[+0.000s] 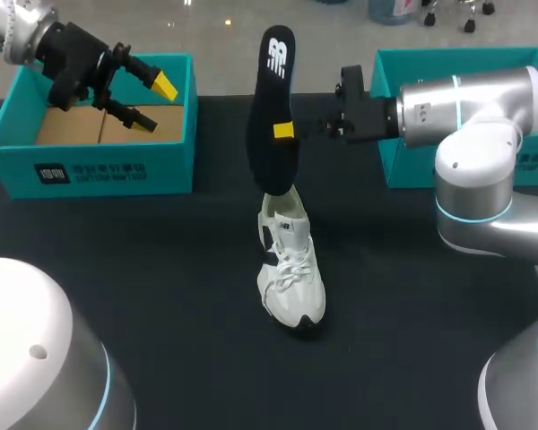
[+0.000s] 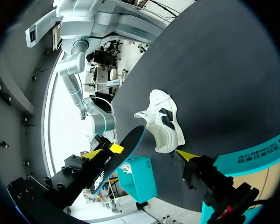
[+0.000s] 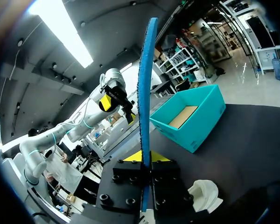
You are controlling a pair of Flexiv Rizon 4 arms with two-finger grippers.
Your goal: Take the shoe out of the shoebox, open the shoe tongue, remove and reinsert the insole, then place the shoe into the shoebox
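Currently the insole (image 1: 272, 107) is out of the shoe (image 1: 291, 269) and stands upright just above the shoe's heel opening. Its lower end is at the collar, but contact cannot be confirmed. The right gripper (image 1: 279, 131) is clamped on the insole at about mid-length, one finger on each face. The shoe rests on its sole on the table (image 1: 161, 296), toe toward the robot, with nothing restraining it.

Step in hand, as judged: reinsertion of the insole, since removal is complete. The next move calls for lowering the insole, lower end first, into the opening. The shoe probably needs steadying.

The left gripper (image 1: 157, 103), fingers apart and empty, hangs above the teal shoebox (image 1: 108, 170), well to the left of the shoe and beyond it.

Count:
- one shoe
- one insole
- two boxes, including a second teal box (image 1: 412, 166) beyond the shoe on its right
- two grippers
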